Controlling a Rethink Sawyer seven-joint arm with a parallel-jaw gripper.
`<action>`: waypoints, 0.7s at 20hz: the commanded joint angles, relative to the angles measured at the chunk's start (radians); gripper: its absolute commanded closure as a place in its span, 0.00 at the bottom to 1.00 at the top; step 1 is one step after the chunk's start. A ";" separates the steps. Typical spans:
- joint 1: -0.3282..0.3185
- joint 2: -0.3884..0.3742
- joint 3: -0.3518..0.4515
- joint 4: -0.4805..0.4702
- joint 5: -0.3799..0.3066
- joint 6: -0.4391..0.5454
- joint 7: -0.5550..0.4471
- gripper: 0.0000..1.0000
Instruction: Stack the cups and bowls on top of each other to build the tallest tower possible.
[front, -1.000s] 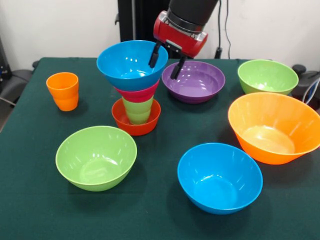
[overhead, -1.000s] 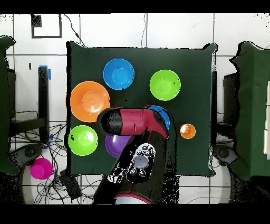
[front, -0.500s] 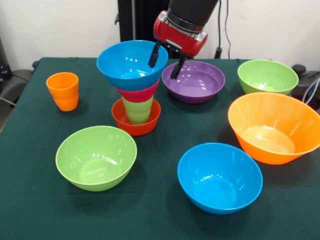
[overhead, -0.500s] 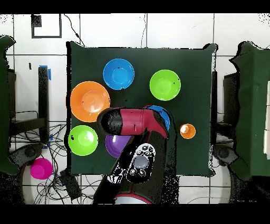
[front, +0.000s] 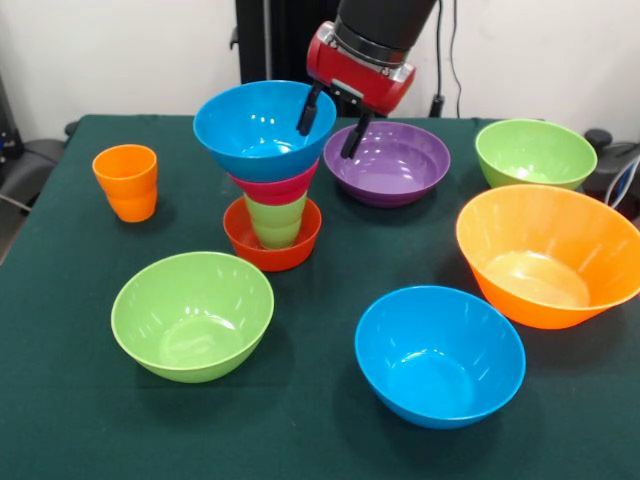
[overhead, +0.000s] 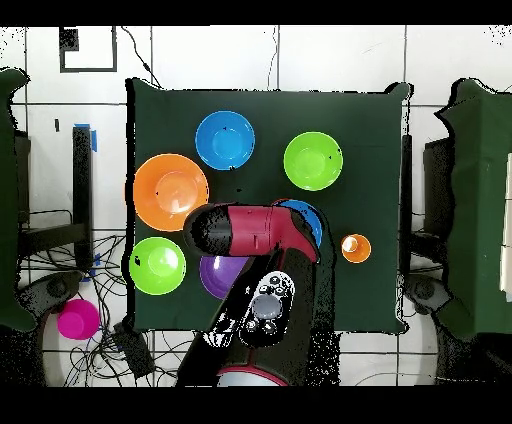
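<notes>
I see the dark green cloth-covered table (front: 60, 420), with glossy plastic pieces spread well apart, which I judge leaves my arm room to reach each one. The largest is the very large orange round bowl (front: 548, 252) at the front view's right, lying open side up and unused. Next come a loose blue bowl (front: 440, 355) at the near edge, a lime green bowl (front: 192, 314) to its left, a purple bowl (front: 387, 162) and a second lime green bowl (front: 535, 152) at the far side. The tower (front: 268, 170) stands left of the middle: a small red-orange bowl (front: 272, 246) at the base, a light green tumbler-shaped cup (front: 276, 220) standing in it, a small pink bowl (front: 276, 186) on that, and a blue bowl (front: 264, 129) on top, so it widens upward. My black two-fingered claw (front: 331, 124) straddles the top blue bowl's rim on the side toward the purple bowl, one finger inside and one outside; it is open around that rim. The small orange stepped cup (front: 127, 181) stands alone at the far left. From above, my red arm (overhead: 258, 232) hides most of the tower. Compared with the earlier frames, nothing on the table has shifted and the claw has not moved.
</notes>
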 joint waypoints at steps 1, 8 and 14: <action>0.012 0.021 0.069 -0.034 0.025 0.033 0.108 0.00; 0.023 0.001 0.060 -0.037 0.027 0.068 0.107 0.00; 0.040 -0.022 0.050 -0.019 0.029 0.089 0.110 0.00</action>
